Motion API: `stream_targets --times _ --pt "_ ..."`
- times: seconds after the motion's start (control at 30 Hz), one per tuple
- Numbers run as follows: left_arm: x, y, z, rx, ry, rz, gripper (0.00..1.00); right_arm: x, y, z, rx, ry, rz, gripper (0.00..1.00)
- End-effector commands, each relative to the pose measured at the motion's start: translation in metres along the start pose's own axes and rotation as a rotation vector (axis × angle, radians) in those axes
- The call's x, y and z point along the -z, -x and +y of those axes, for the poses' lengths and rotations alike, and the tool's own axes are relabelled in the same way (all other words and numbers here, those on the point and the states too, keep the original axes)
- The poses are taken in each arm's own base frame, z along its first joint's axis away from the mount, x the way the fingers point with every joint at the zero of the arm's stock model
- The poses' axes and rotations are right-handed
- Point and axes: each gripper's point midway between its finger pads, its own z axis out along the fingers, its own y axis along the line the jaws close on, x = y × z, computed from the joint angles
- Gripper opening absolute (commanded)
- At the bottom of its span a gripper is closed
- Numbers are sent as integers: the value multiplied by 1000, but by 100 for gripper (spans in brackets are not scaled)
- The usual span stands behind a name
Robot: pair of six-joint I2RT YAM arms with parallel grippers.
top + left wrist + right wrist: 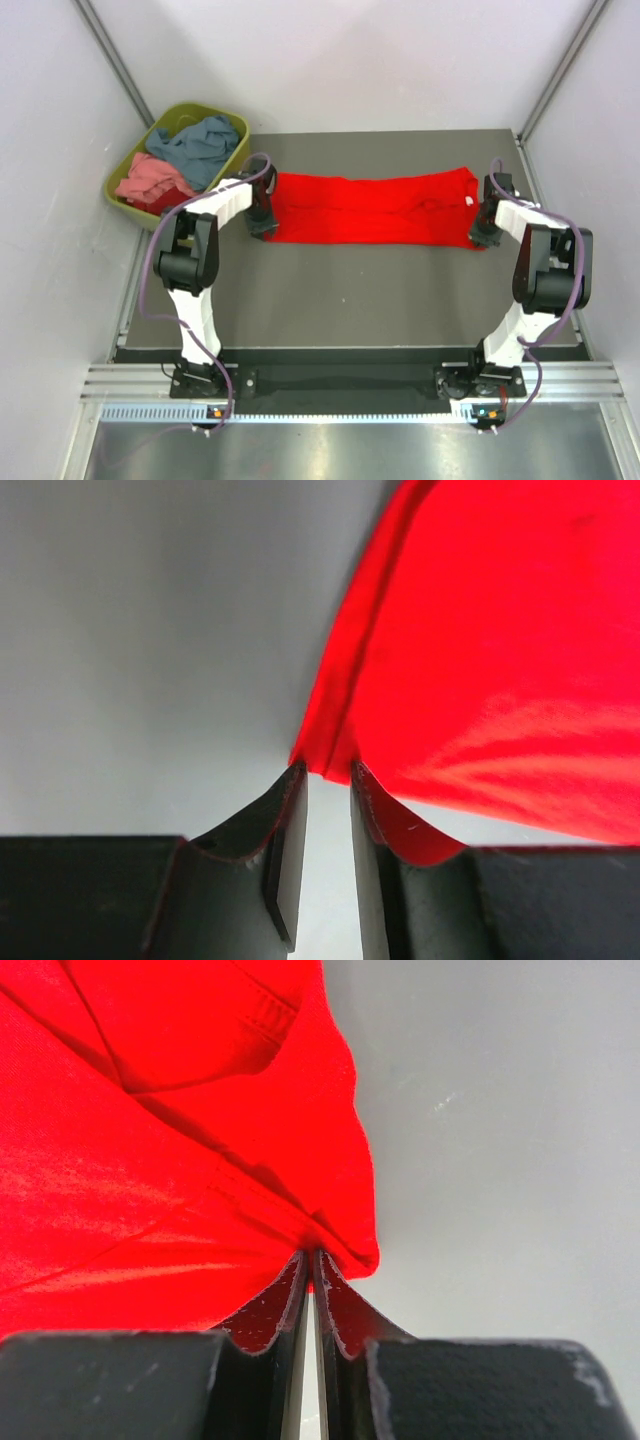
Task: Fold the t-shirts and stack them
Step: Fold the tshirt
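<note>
Bright, even light (soft shadows)

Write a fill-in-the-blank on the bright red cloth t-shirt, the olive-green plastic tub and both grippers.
1. The left gripper is closing on one end and the right gripper pinches the other end of the bright red cloth t-shirt; its white neck label is at the ____ gripper's end.
2. The olive-green plastic tub stands off the dark table's far ____ corner.
3. In the tub, the farther shirt is slate ____; the salmon pink shirt lies beside it.
Missing: right; left; blue-grey.
</note>
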Motion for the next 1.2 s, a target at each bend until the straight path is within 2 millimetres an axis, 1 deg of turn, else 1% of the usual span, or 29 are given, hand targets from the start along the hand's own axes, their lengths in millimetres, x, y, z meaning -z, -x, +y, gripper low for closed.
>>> stream_targets --times 0.0,0.07,0.13,0.17,0.2,0.23,0.4,0.47,0.53,0.7,0.73,0.83,0.87,0.9,0.93,0.97,1.0,1.03,1.07,1.1,1.13,1.17 --pt "-16 -6 11 -10 47 21 28 7 -1 -16 4 -44 -2 7" --pt "-23 -11 13 -12 55 36 26 7 -2 -17 5 -49 1 6" --pt "-26 -14 15 -12 61 41 13 7 -3 -19 9 -56 0 6" --pt "-27 -15 16 -10 69 42 9 7 -3 -20 9 -65 -3 6" --pt "-27 -16 18 -11 74 46 1 7 -3 -22 10 -72 0 6" --pt "-26 -17 18 -10 76 47 0 7 -4 -23 8 -77 3 6" --pt "-17 -21 24 -4 94 40 0 7 -12 -36 3 -131 21 4" --pt "-11 -27 30 -6 108 41 0 8 -19 -42 2 -151 30 4" --pt "-7 -33 39 -9 136 42 0 12 -21 -45 3 -156 25 4" --pt "1 -51 50 -15 149 54 0 19 -32 -53 -2 -168 23 4" --pt "4 -56 53 -17 155 55 0 21 -32 -53 -1 -165 20 4" --pt "11 -58 58 -20 163 48 0 27 -28 -51 -7 -151 2 5" --pt "14 -57 57 -24 159 42 0 31 -23 -46 -6 -128 -8 6" --pt "17 -55 57 -25 158 39 11 36 -19 -45 -8 -117 -18 6" --pt "24 -50 55 -24 149 25 16 40 -16 -44 -8 -112 -26 8" --pt "28 -46 53 -29 144 18 20 47 -7 -42 -12 -103 -49 9" --pt "32 -43 52 -29 140 10 23 56 -2 -41 -9 -90 -64 11" --pt "43 -34 47 -30 126 -10 28 61 3 -37 -6 -64 -74 12" --pt "49 -30 44 -31 115 -22 30 70 12 -32 4 -43 -98 15" --pt "61 -18 37 -26 86 -52 31 79 20 -28 6 -14 -126 17" --pt "67 -17 35 -32 77 -49 33 85 26 -22 13 20 -147 20" --pt "74 -11 31 -34 59 -61 34 94 39 -11 25 81 -184 23"
